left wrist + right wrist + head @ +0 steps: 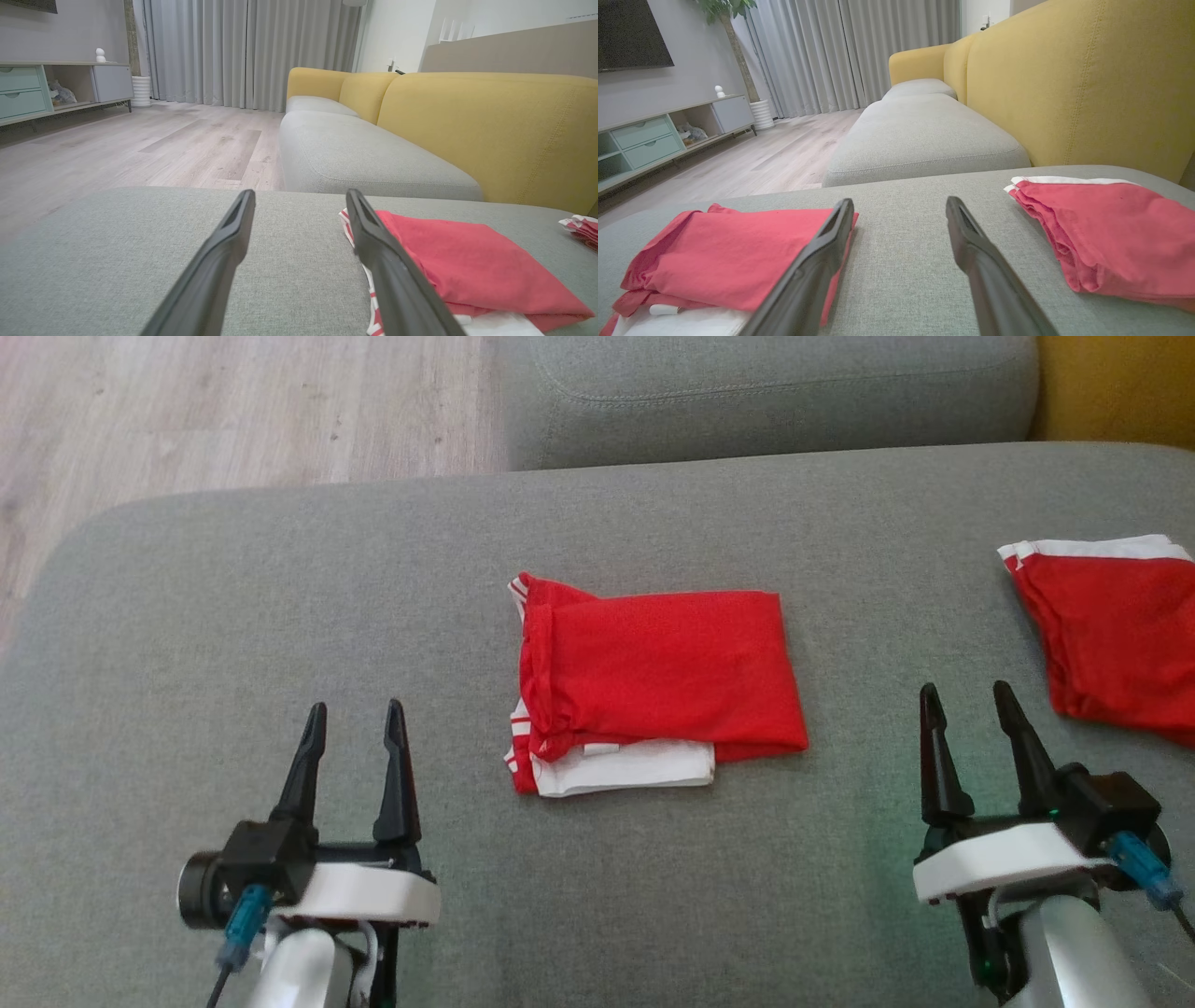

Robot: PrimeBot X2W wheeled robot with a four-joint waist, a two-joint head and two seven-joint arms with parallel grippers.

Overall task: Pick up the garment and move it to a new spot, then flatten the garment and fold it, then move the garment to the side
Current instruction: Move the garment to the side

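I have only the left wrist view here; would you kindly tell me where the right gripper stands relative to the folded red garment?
Observer: The right gripper stands open over the grey cushion, to the right of the folded garment and apart from it.
Operator: Thank you. Is the red scrap at my right edge another piece of clothing?
Observer: Yes, a second red garment with a white band along its far edge lies on the right gripper's right side.
Operator: My right finger overlaps the cloth in my picture; is it touching?
Observer: No. From the head view, the left gripper is open, with bare cushion between it and the folded garment.
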